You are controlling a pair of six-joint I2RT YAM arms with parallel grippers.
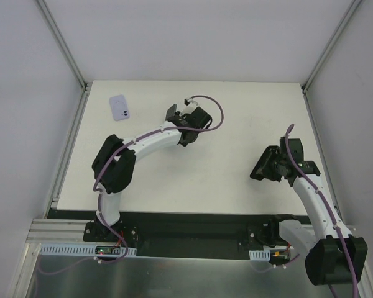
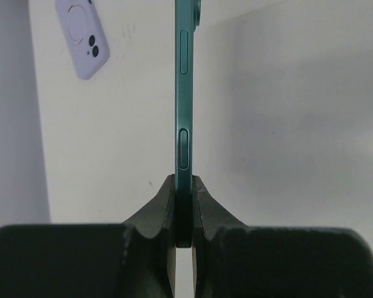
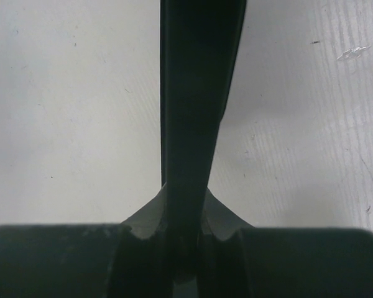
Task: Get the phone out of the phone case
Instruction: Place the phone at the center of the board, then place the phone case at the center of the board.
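My left gripper [image 2: 184,181] is shut on a teal phone [image 2: 184,93], held edge-on with its side buttons facing the camera, above the white table. In the top view this gripper [image 1: 181,118] is at the table's far middle, with the phone [image 1: 171,112] sticking out to its left. My right gripper [image 3: 185,194] is shut on a black phone case [image 3: 196,93], seen edge-on. In the top view it [image 1: 272,165] hovers at the right side, holding the case [image 1: 260,166] apart from the phone.
A lilac phone-shaped item with a camera cutout [image 1: 119,107] lies flat at the far left of the table; it also shows in the left wrist view [image 2: 81,37]. Grey walls and metal rails [image 1: 68,143] border the table.
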